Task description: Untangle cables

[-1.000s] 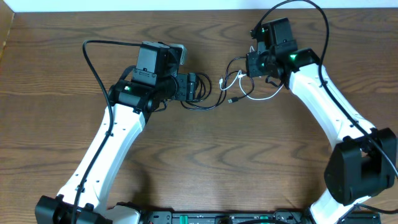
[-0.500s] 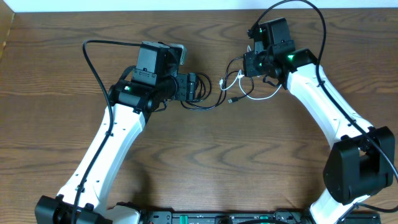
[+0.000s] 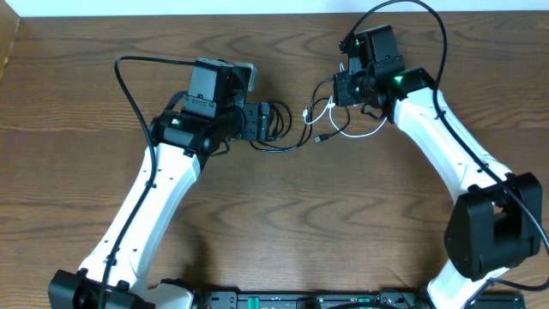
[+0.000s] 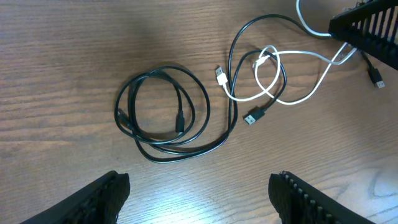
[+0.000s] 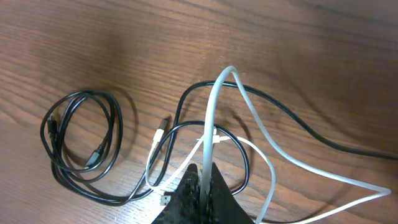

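Closest in on the left wrist cam, the left fingers [image 4: 106, 196] are spread wide with nothing between them, hovering over the table [image 4: 62, 37]. That's probably staging, open and ready to pin or grab the black cable [image 4: 163, 117]. Its neat coil lies flat on the wood right ahead of them.

From the coil a black tail runs off to the right and threads through the loops of the white cable [image 4: 273, 65]. That crossing is the actual tangle. A black plug [image 4: 250, 117] and a white plug [image 4: 220, 75] lie loose beside it.

Farthest out, the right fingers [image 5: 186, 199] are pinched tight on the white cable, with one strand arching up off the table. The idea seems to be to draw the white one up and out of the black loop while the coil sits put. The two aren't separated yet and overlap in the middle.
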Controlling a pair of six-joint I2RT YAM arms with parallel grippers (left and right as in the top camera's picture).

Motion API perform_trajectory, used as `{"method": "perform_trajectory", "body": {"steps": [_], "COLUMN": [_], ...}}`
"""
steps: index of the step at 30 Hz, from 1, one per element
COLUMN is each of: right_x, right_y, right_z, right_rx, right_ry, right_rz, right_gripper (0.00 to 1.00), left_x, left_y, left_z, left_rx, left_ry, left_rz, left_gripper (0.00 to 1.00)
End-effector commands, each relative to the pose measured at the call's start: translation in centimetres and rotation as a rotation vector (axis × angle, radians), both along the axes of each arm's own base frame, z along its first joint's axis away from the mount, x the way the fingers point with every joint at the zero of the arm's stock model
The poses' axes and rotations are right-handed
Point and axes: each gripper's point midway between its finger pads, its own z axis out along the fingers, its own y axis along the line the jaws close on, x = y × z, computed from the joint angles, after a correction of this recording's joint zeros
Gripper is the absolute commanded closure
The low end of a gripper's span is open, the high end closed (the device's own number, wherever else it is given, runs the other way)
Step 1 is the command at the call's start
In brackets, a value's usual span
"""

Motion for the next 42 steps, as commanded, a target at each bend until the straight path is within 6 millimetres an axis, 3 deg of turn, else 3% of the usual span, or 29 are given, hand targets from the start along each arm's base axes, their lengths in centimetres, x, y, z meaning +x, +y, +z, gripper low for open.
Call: {"method": "perform_trajectory", "body": {"steps": [1,9,19,24,26,34,42], "right_x": [0.3,0.4,0.4,0.5,0.5,-0.6,-2.0], "right_y": [0.5,0.7,1.3,1.0,0.3,-2.4,-3.0], "right_z": [-1.1,-2.3,0.1,4.4,7.2,13.8,21.1], "right_rx": [-0.006,-0.005,0.037,0.034,0.02,-0.063,-0.035], "right_ry": [0.012,0.034,0.04,0.02,0.001,-0.039,-0.151], "right_rz": [0.019,0.024,0.025,0.017,-0.004,-0.076,-0.072], "right_gripper": [0.99,0.99,0.99,0.99,0.99,0.99,0.99], "left_x": [-0.1,-0.1,-0.7,-0.9,-0.9,-1.0,-1.2], "left_y": [0.0,-0.2,-0.7,-0.8,-0.8,-0.8,-0.8], "left_z": [-0.5,-0.4,-0.5,-0.5,-0.5,-0.8,-1.0], "left_rx": [0.007,-0.002,-0.026,-0.033,-0.033,-0.032,-0.03], "left_ry": [0.009,0.012,0.037,0.042,0.042,0.055,0.064], "left_rz": [-0.009,-0.016,-0.038,-0.045,-0.045,-0.047,-0.046], "left_gripper": [0.23,0.23,0.23,0.23,0.23,0.23,0.23]}}
